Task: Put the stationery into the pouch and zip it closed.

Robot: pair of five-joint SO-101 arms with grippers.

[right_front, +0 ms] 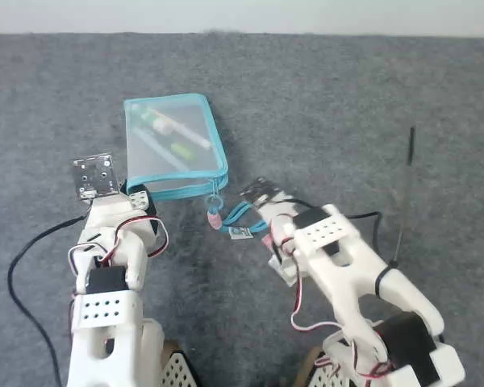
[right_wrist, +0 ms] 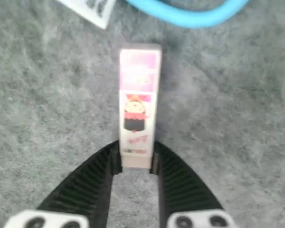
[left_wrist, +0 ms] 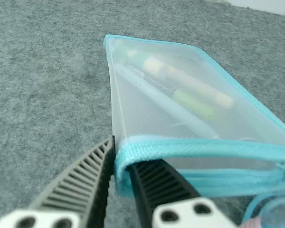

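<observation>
Over at the pouch's (right_front: 176, 145) near left corner, we've got the left end effector (left_wrist: 121, 154) pinched tight on the teal zip edge, basically holding that edge up off the grey counter (right_front: 347, 97). Through the see-through side we can spot a few pens (left_wrist: 192, 103) lying inside, so part of the stationery is already in. The zip pull (right_front: 215, 205) with its pink charm sits at the opposite end from that grip. From the left wrist view the two teal zip bands look parted, so we reckon the mouth is open, though we can't be fully sure.

The right end effector (right_wrist: 135, 159) has its fingers closed narrow around one end of a little eraser (right_wrist: 137, 99) in a pink and white sleeve. It's just beside the blue cord loop (right_wrist: 190, 12) and white tag (right_wrist: 90, 8) near the pull. We can't tell if the eraser is lifted or resting on the counter.

Our read: we're at the load-the-eraser step. The next move calls for carrying it over to the opening and slipping it in past the cord without snagging, while the left side holds the pouch steady. Zipping comes after that. We also see a thin black piece sticking out from the right arm, which doesn't count as stationery.
</observation>
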